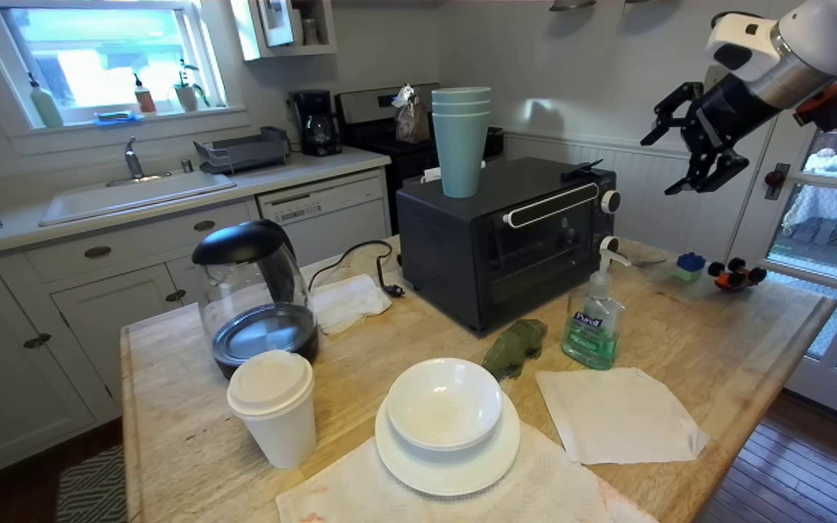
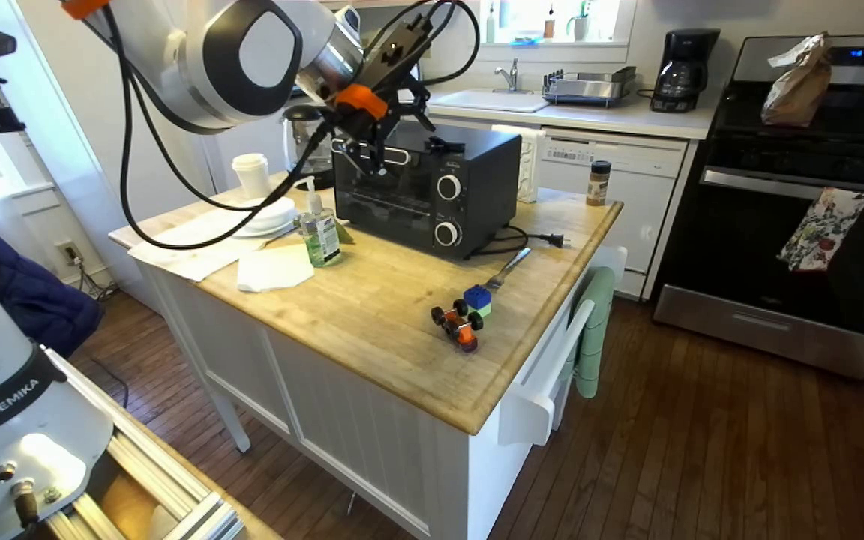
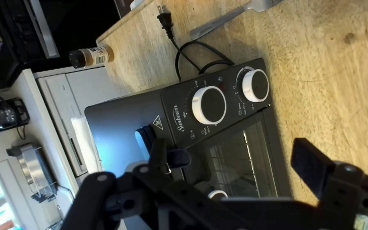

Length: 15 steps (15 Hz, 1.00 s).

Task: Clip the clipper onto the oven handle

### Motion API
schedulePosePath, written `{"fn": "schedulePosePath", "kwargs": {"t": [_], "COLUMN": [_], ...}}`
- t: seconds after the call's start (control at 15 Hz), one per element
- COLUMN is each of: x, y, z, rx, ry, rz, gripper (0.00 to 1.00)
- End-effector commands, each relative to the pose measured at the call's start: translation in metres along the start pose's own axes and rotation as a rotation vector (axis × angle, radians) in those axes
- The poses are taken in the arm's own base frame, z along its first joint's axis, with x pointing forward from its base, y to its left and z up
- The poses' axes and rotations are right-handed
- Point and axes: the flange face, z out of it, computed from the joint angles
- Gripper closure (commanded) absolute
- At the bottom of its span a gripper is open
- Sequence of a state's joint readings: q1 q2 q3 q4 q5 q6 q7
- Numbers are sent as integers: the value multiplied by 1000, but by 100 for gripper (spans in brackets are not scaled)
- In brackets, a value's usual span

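The clipper is a black clip [image 1: 583, 169] on the top of the toaster oven [image 1: 455, 247], at the front corner on the knob side. It also shows in an exterior view [image 2: 445, 145] and in the wrist view [image 3: 179, 158], partly hidden behind a finger. The oven handle [image 1: 553, 205] is a white-edged bar across the upper door; in an exterior view the gripper partly covers it [image 2: 400, 157]. In the wrist view it is mostly hidden by the gripper. My gripper [image 1: 657, 167] is open and empty, raised in front of the oven; its fingers frame the door in the wrist view [image 3: 230, 150].
Light-blue stacked cups [image 1: 461, 142] stand on the oven. A sanitizer bottle [image 1: 593, 319], a green frog figure [image 1: 515, 349] and a white bowl on a plate [image 1: 445, 403] are before it. A toy car [image 2: 458, 324], blocks [image 2: 478, 298] and a fork [image 2: 508, 268] lie on the knob side.
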<state>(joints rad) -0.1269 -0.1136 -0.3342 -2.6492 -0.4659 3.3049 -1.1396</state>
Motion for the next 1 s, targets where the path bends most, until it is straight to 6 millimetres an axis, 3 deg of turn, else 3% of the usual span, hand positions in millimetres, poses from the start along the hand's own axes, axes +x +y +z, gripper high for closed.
{"fn": "schedulePosePath", "kwargs": {"t": [0.0,0.53,0.93], "x": [0,13,20], "y": [0,-4,-4], "z": [0,8,30], "rx": [0,-50,-82], "ry": [0,50,79], "rz": [0,-40,-53], "gripper": [0,0,0]}}
